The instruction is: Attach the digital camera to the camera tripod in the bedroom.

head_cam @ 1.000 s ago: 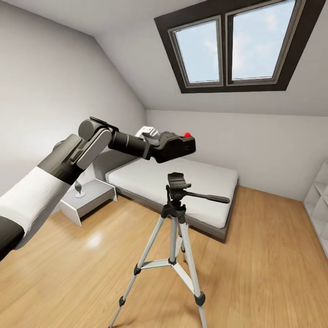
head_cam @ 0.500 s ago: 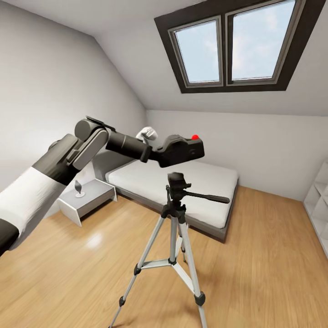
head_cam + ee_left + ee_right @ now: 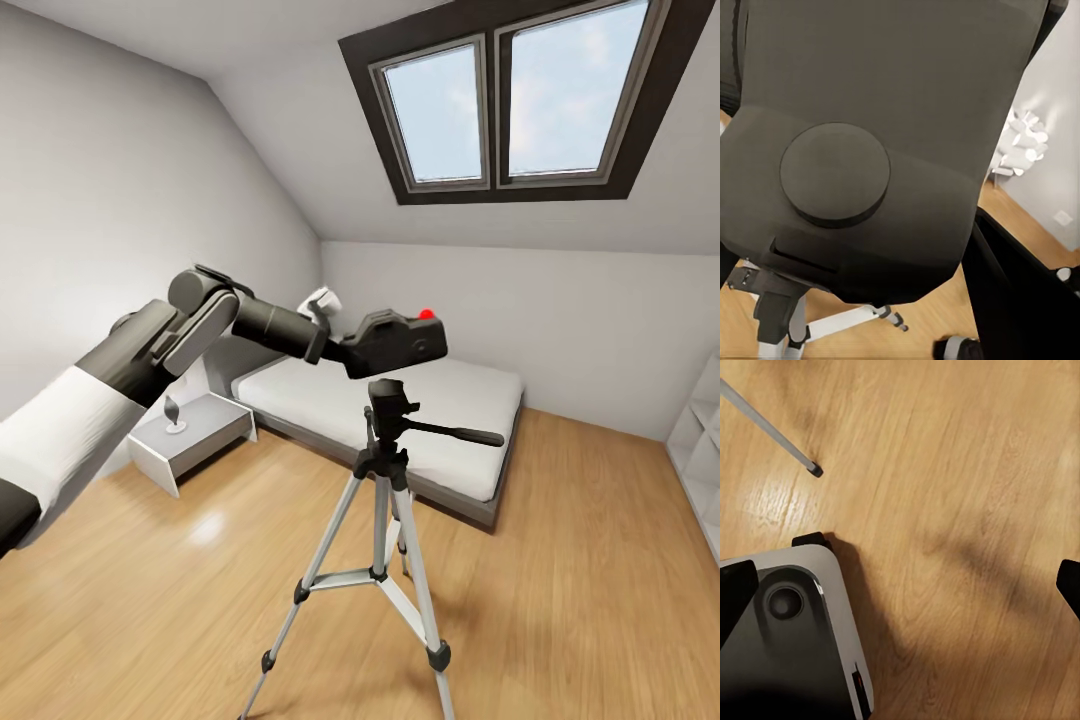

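My left gripper (image 3: 352, 348): clamped on the camera (image 3: 398, 341), which I hold just above the tripod (image 3: 383, 470) head, not touching. Tripod: upright on the wood floor (image 3: 560, 600), bed (image 3: 400, 410) behind. My right gripper (image 3: 900, 592): fingertips spread wide over the floor, holding nothing.

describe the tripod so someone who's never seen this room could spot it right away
Under the dark-framed skylight, a low grey bed sits on the light wood floor. In front of it stands the camera tripod: three silver legs, black joints, and a black head with a long pan handle, directly below the digital camera.
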Robot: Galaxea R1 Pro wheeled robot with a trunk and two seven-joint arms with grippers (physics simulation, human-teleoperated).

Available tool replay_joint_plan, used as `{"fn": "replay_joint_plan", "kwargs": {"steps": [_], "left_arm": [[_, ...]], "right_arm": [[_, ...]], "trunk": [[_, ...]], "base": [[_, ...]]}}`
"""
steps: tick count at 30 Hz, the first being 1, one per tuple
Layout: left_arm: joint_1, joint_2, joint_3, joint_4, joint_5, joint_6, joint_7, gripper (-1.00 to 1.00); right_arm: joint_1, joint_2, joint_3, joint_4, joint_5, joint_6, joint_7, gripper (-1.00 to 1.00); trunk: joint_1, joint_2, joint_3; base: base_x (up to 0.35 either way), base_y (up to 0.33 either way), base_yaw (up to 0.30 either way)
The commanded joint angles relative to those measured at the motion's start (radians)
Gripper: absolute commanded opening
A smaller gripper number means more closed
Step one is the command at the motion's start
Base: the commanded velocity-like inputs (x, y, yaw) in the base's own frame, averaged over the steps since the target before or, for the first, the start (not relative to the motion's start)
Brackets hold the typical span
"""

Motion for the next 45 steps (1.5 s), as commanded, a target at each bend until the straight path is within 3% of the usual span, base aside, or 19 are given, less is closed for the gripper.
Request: {"fn": "replay_joint_plan", "kwargs": {"steps": [1, 8, 11, 24, 45], "left_arm": [[-0.005, 0.001, -0.004, 0.003, 0.002, 0.003, -0.005, -1.0], [-0.037, 0.0, -0.027, 0.053, 0.002, 0.003, -0.009, -1.0], [-0.044, 0.001, -0.07, 0.069, 0.001, 0.003, -0.009, -1.0], [-0.046, 0.008, -0.089, 0.057, -0.001, 0.003, -0.009, -1.0], [-0.045, 0.124, -0.088, -0.085, 0.0, 0.003, -0.009, -1.0]], "right_arm": [[-0.002, 0.0, 0.008, 0.004, -0.008, -0.006, 0.002, 1.0], [-0.002, 0.0, 0.008, 0.004, -0.008, -0.006, 0.002, 1.0], [-0.002, 0.0, 0.008, 0.004, -0.008, -0.006, 0.002, 1.0], [-0.002, 0.0, 0.008, 0.004, -0.008, -0.006, 0.002, 1.0], [-0.002, 0.0, 0.008, 0.004, -0.008, -0.006, 0.002, 1.0]], "trunk": [[0.001, -0.002, -0.002], [0.001, -0.002, -0.002], [0.001, -0.002, -0.002], [0.001, -0.002, -0.002], [0.001, -0.002, -0.002]], "base": [[0.0, 0.0, 0.0], [0.0, 0.0, 0.0], [0.0, 0.0, 0.0], [0.0, 0.0, 0.0], [0.0, 0.0, 0.0]]}}
